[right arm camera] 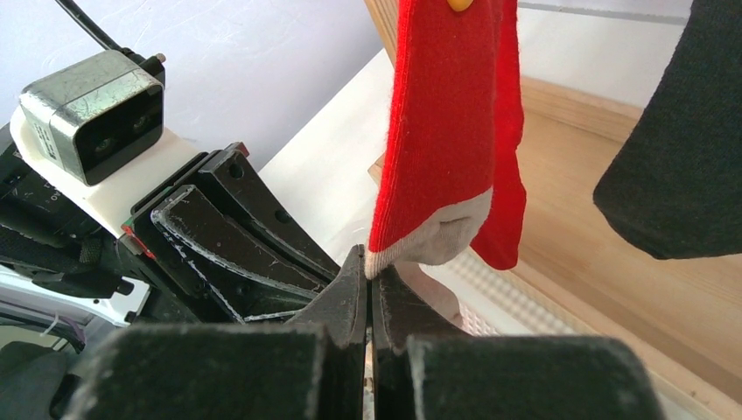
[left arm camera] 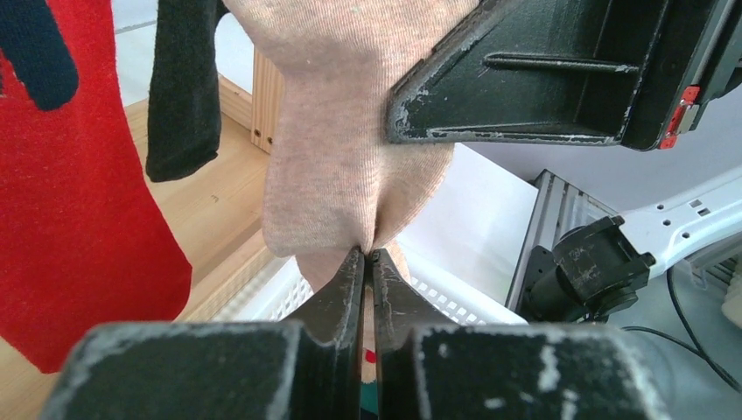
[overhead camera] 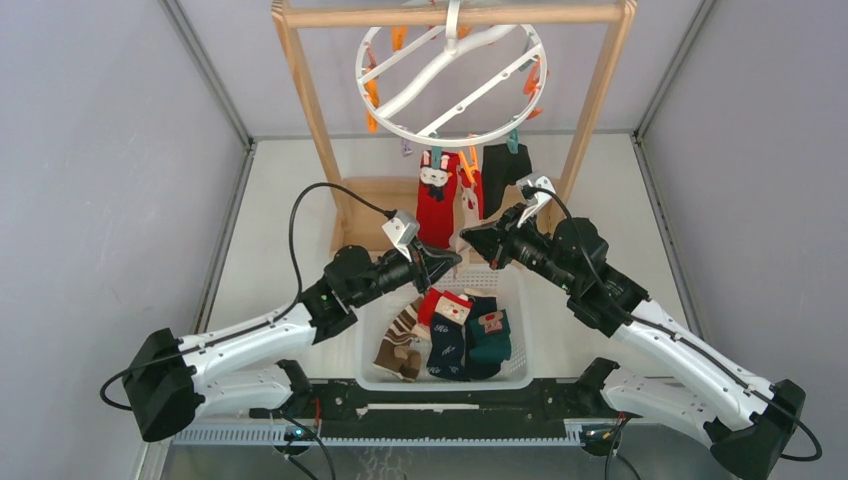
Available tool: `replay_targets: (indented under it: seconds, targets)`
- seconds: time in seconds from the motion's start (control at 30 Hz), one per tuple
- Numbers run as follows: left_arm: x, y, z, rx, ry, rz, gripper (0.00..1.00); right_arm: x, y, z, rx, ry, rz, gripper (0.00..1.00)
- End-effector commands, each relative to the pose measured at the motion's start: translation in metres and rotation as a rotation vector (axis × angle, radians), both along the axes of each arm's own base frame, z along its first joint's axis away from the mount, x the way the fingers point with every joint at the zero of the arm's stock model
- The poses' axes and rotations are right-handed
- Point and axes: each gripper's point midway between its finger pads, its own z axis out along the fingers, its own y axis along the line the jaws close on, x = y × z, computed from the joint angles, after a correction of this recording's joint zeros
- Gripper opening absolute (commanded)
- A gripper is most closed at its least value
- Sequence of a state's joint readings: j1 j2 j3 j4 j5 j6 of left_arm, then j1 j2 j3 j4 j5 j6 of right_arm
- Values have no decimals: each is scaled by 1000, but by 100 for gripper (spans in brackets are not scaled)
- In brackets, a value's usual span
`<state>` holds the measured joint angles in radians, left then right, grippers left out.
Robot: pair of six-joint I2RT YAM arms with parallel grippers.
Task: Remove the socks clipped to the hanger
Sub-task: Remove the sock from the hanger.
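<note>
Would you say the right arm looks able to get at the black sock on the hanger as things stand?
Probably, though not at once: the right fingers seem shut on the side edge of the pale pink sock. Once they let go, the black sock hangs just beside them, with nothing in between.

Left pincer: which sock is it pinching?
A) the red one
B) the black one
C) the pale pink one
C: in the left wrist view, the left pincer is closed on the bottom edge of the pale pink sock.
</note>
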<state>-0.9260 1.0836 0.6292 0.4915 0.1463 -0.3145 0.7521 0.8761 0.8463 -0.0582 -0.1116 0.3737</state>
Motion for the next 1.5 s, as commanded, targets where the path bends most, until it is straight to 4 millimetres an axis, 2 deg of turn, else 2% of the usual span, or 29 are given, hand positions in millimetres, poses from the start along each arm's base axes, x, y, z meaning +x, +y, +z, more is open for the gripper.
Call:
replay_targets:
  seconds: [0.0, 0.2, 0.4, 0.57, 0.7, 0.87, 1.07, 1.27, 1.47]
  targets:
    - [1, 0, 20, -33, -26, -5, 7, -2, -2, 35, 78, -54, 1, 0]
    - [5, 9, 22, -22, -30, 44, 7, -1, -3, 30, 63, -44, -9, 2]
    - [11, 14, 24, 1, -36, 83, 8, 4, -11, 23, 30, -43, -73, 36]
    - [15, 12, 27, 16, -40, 95, 8, 5, -20, 21, -1, -56, -124, 47]
    - [17, 14, 29, 27, -45, 105, 8, 4, -30, 25, -10, -79, -156, 52]
    - [19, 16, 33, 37, -40, 98, 8, 3, -37, 39, -17, -161, -157, 57]
    - [19, 18, 37, 35, -44, 96, 8, 5, -34, 66, 30, -244, -93, 66]
    - [19, 20, 37, 34, -44, 94, 8, 14, -29, 94, 47, -318, -85, 73]
    - [18, 22, 38, 27, -46, 92, 8, 27, -25, 110, 29, -394, -95, 75]
